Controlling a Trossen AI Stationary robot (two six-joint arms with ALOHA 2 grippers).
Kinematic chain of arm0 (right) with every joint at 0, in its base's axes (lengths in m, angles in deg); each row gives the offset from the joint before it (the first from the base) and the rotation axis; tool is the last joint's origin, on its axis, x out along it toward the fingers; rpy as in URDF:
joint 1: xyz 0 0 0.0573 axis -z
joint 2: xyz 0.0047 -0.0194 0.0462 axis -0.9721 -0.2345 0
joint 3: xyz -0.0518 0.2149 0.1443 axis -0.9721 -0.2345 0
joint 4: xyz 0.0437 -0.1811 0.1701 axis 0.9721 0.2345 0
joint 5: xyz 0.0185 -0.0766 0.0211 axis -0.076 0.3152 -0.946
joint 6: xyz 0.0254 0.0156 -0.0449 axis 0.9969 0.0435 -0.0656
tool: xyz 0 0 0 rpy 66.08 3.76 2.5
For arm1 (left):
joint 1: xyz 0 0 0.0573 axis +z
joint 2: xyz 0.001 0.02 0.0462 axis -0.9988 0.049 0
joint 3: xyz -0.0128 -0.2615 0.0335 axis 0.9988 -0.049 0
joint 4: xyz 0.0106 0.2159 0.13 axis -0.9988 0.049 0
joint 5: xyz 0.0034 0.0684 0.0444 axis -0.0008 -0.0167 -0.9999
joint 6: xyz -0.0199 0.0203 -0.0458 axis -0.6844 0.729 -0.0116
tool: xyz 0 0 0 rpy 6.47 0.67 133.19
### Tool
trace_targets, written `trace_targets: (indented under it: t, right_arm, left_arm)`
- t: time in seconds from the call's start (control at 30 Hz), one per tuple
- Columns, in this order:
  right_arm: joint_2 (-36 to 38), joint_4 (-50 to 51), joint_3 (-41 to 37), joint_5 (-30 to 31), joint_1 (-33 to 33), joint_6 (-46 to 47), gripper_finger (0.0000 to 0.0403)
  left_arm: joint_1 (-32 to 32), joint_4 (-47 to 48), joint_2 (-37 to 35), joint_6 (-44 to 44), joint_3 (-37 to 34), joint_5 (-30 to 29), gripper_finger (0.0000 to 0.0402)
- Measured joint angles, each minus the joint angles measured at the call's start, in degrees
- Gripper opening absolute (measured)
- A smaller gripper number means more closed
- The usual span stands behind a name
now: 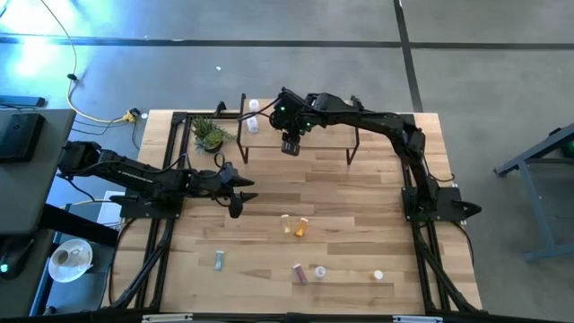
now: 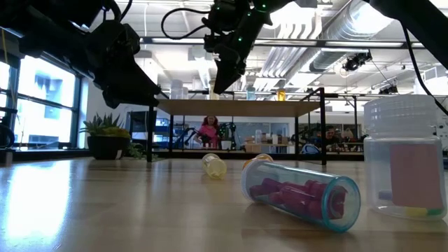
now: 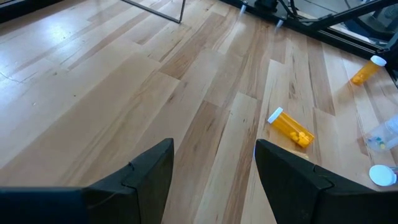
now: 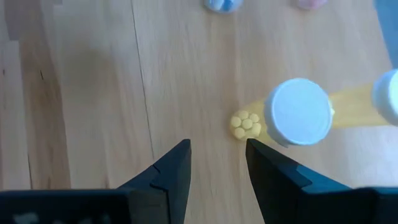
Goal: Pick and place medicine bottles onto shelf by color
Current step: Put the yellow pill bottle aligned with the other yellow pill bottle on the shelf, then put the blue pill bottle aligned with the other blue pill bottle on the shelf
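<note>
We are holding our empty right gripper point(image 4: 217, 163) partly open above the shelf point(image 1: 327, 140), beside an upright yellow bottle point(image 4: 298, 113); it looks light and slippery, so grab its sides.

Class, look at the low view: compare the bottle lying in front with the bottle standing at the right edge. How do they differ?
The lying bottle rests on its side; the standing bottle is upright. The lying bottle holds reddish-pink pills along its length; the standing bottle shows only a few at its base. The standing bottle is cut off by the frame. Both are clear-walled on the table.
</note>
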Motion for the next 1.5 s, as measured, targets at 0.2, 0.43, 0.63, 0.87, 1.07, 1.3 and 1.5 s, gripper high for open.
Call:
trace_targets:
  t: [0.2,0.43,0.63,0.87,1.07,1.3,1.5]
  right_arm:
    - [0.02,1.51,0.0,0.0,0.0,0.02,0.0145]
    - [1.42,4.26,0.0,-0.05,-0.49,0.0,0.0145]
    - [3.29,6.94,0.02,-0.4,-0.91,-0.34,0.0145]
    - [5.78,9.53,0.04,-0.53,-1.53,-0.63,0.0145]
    - [7.17,10.27,0.04,-0.67,-2.35,-0.44,0.0145]
    - [7.47,12.17,0.04,-0.69,-3.67,-0.49,0.0145]
    - [7.47,12.02,0.04,-0.68,-3.91,-1.42,0.0145]
  left_arm:
    - [0.0,0.0,0.0,-0.04,0.0,0.0,0.0216]
    - [0.0,0.26,-0.01,-0.05,0.0,0.01,0.0216]
    - [-0.09,0.33,0.0,-1.4,0.0,6.36,0.0216]
    - [-0.13,0.33,-0.02,-10.72,0.0,16.39,0.0216]
    - [-1.0,0.71,-0.02,-17.22,0.62,23.31,0.0216]
    - [-5.06,8.43,-0.02,-19.07,7.14,24.54,0.0216]
    - [-10.34,24.9,-0.02,-24.66,14.36,21.15,0.0216]
